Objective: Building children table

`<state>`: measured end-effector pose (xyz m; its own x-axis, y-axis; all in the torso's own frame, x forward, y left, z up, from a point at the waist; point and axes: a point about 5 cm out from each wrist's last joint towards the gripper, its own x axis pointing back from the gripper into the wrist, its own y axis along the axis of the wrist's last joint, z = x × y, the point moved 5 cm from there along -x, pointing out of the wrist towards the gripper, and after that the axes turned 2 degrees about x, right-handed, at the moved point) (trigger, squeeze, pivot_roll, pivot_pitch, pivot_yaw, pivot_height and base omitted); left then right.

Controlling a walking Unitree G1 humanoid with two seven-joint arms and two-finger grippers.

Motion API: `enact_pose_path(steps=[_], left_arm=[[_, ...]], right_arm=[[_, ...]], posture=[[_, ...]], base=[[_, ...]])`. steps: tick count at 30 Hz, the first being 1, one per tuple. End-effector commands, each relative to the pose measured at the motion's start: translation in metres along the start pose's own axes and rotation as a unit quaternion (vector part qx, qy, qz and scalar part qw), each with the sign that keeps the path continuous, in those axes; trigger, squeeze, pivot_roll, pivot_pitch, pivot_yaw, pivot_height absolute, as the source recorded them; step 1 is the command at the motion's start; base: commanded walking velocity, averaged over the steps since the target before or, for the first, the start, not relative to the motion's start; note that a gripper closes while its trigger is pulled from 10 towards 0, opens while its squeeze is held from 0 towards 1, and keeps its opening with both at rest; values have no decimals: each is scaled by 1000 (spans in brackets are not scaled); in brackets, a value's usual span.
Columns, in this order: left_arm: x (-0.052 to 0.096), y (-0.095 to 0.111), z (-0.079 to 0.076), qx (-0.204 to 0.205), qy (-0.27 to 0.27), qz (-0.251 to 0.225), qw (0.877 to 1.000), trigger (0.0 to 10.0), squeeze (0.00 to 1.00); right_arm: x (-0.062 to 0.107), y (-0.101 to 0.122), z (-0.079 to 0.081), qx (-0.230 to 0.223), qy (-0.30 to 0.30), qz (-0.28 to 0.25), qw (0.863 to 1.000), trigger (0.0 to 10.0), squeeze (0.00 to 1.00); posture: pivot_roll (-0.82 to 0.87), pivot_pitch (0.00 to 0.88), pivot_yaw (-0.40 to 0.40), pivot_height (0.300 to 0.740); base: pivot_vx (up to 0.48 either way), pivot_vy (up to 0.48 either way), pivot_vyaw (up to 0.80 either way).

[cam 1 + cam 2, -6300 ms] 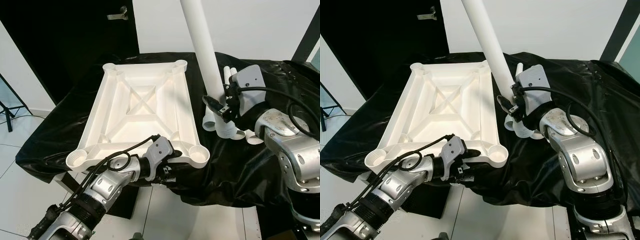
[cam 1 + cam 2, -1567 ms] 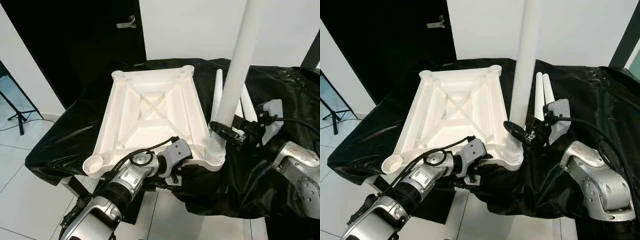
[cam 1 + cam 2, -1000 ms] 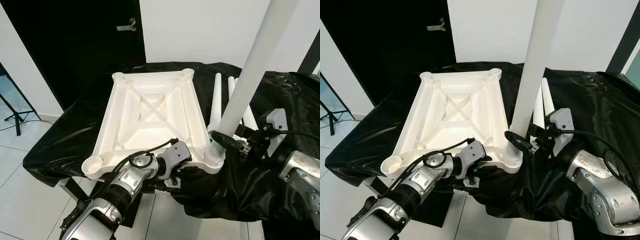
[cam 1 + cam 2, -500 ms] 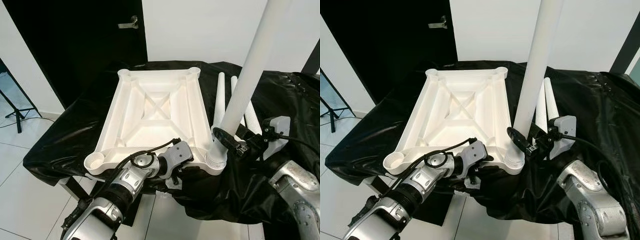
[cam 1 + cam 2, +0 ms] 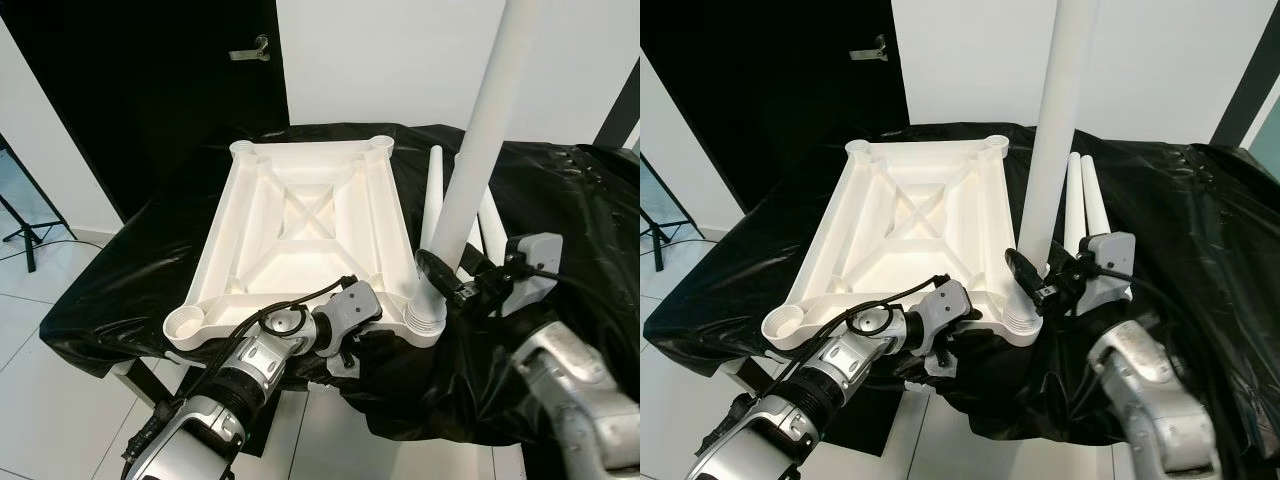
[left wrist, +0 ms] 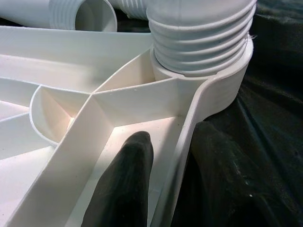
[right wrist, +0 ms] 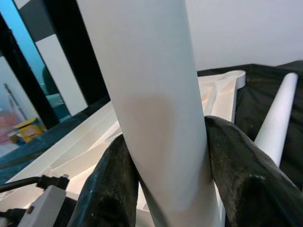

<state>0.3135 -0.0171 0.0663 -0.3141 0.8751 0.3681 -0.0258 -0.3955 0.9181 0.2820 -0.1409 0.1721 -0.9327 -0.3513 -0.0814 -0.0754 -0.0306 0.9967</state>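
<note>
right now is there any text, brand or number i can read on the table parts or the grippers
None: no readable text in these views.
The white tabletop, the white leg in the right gripper, the spare legs and the left gripper carry no legible marking.

A table draped in a black cover (image 5: 150, 250) carries the upside-down white tabletop (image 5: 300, 235) at left-centre, with loose white legs (image 5: 1086, 205) lying on the cover just to its right.
</note>
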Motion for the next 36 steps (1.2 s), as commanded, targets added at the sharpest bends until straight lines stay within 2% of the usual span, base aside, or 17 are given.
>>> enact_pose_path(steps=[1, 5, 10, 15, 16, 20, 26, 27, 28, 29, 34, 36], left_arm=[[-1, -14, -6, 12, -5, 25, 1000, 10000, 0], [-1, -15, -6, 13, -4, 25, 1000, 10000, 0], [2, -18, -6, 19, 0, 26, 999, 10000, 0], [2, -18, -6, 19, 1, 26, 999, 10000, 0], [3, -18, -5, 20, 3, 27, 999, 10000, 0], [6, -20, -4, 21, 6, 28, 999, 10000, 0], [7, -21, -3, 21, 8, 29, 999, 10000, 0], [6, -21, -3, 21, 8, 29, 999, 10000, 0], [6, -21, -3, 21, 8, 29, 999, 10000, 0], [6, -21, -3, 21, 8, 29, 999, 10000, 0], [4, -19, -3, 21, 9, 27, 999, 10000, 0], [4, -19, -2, 20, 10, 26, 999, 10000, 0]], right_arm=[[10, -64, -10, -35, -42, 127, 990, 10000, 0], [8, -62, -9, -28, -44, 121, 991, 10000, 0], [6, -44, -17, 28, -96, 37, 994, 10000, 0], [8, -43, -20, 25, -116, 21, 993, 10000, 0], [9, -41, -25, 23, -143, 9, 989, 10000, 0], [9, -41, -30, 29, -173, 0, 985, 10000, 0], [6, -39, -29, 40, -174, -7, 984, 10000, 0], [6, -38, -29, 44, -172, -8, 984, 10000, 196], [6, -38, -29, 44, -172, -8, 984, 10000, 196], [6, -37, -30, 45, -172, -10, 984, 10000, 1000], [6, -36, -30, 51, -168, -20, 984, 10000, 1000], [6, -34, -28, 55, -158, -29, 985, 10000, 0]], posture=[[139, 0, 32, 740], [144, 0, 31, 740], [162, 0, 29, 740], [174, 0, 27, 740], [181, 0, 26, 740], [185, 0, 27, 740], [181, 0, 25, 740], [177, 0, 24, 740], [177, 0, 24, 740], [177, 0, 24, 740], [165, 0, 21, 740], [162, 0, 21, 740]], base=[[0, 0, 0], [0, 0, 0], [0, 0, 0], [0, 0, 0], [0, 0, 0], [0, 0, 0], [0, 0, 0], [0, 0, 0], [0, 0, 0], [0, 0, 0], [0, 0, 0], [0, 0, 0]])
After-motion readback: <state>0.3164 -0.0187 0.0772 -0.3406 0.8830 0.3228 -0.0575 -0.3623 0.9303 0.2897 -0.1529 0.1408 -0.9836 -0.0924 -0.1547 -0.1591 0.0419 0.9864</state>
